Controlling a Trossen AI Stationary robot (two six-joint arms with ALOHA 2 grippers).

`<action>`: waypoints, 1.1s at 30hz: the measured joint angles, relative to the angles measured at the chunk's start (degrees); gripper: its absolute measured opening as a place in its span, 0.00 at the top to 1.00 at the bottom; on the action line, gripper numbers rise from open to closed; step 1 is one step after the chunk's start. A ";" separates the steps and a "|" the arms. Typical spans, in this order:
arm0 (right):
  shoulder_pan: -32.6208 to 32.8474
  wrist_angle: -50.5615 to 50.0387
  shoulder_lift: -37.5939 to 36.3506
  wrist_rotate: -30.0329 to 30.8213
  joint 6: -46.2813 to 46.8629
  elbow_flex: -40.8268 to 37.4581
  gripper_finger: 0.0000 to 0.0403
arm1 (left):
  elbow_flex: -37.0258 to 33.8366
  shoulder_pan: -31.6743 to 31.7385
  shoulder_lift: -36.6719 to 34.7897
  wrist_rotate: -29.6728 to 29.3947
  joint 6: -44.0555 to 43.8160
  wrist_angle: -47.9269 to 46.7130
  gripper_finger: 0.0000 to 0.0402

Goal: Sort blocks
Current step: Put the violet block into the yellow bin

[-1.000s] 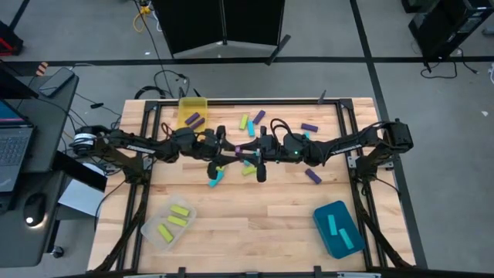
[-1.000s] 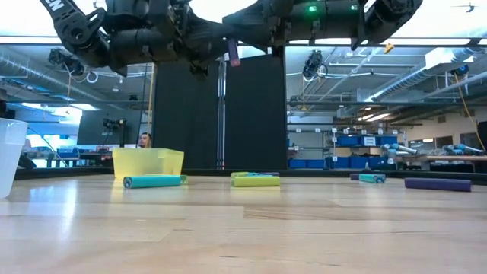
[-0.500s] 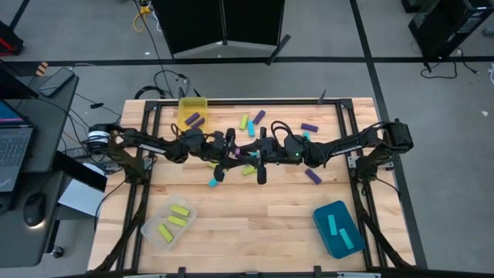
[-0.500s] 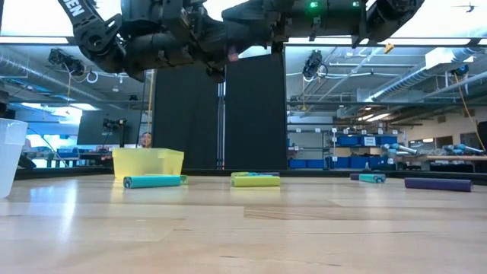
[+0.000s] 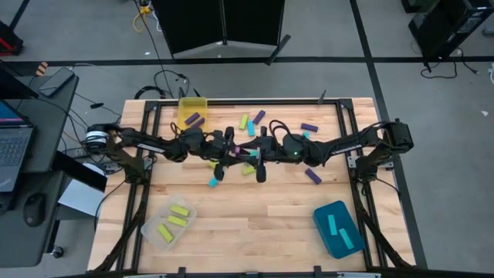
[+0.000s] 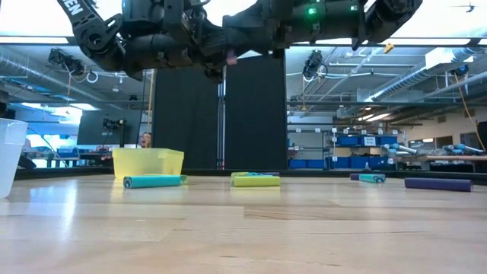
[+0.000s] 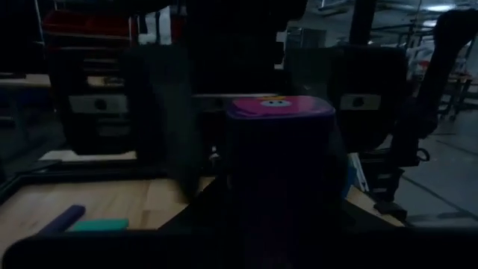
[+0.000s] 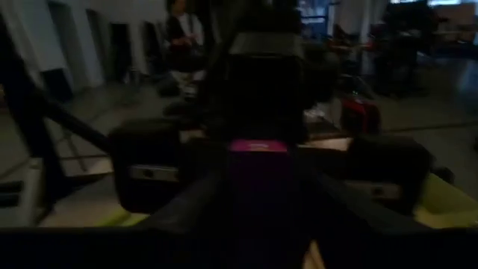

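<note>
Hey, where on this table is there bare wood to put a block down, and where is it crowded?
Bare: the near strip between the clear bin and the teal bin. Crowded: the far half, with scattered blocks, the yellow bin and both arms.

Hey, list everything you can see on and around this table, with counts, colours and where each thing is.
table: one, light wood, under both arms
yellow bin: one, table's upper left in the high view
purple blocks: two, inside the yellow bin
clear bin: one, lower left
yellow-green blocks: three, inside the clear bin
teal bin: one, lower right
cyan blocks: two, inside the teal bin
loose blocks: about eight, purple, yellow-green and cyan, mid-table
lifted block: one, purple, in the air where the tools meet
person: one, behind the table
left tool: one, dark, mid-table
right tool: one, dark, facing it
</note>
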 joint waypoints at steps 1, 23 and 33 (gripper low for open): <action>-0.26 -0.90 -0.23 0.84 0.00 0.00 0.48 | 0.00 0.31 -0.36 -0.13 0.14 -0.96 0.74; -2.26 -44.50 -15.66 12.65 3.49 -0.02 0.66 | 18.57 17.70 -21.68 -16.17 10.04 -85.86 0.74; -3.77 -55.91 -15.48 11.63 3.43 -0.01 0.96 | 25.90 33.91 -6.45 -20.49 12.87 -100.44 0.74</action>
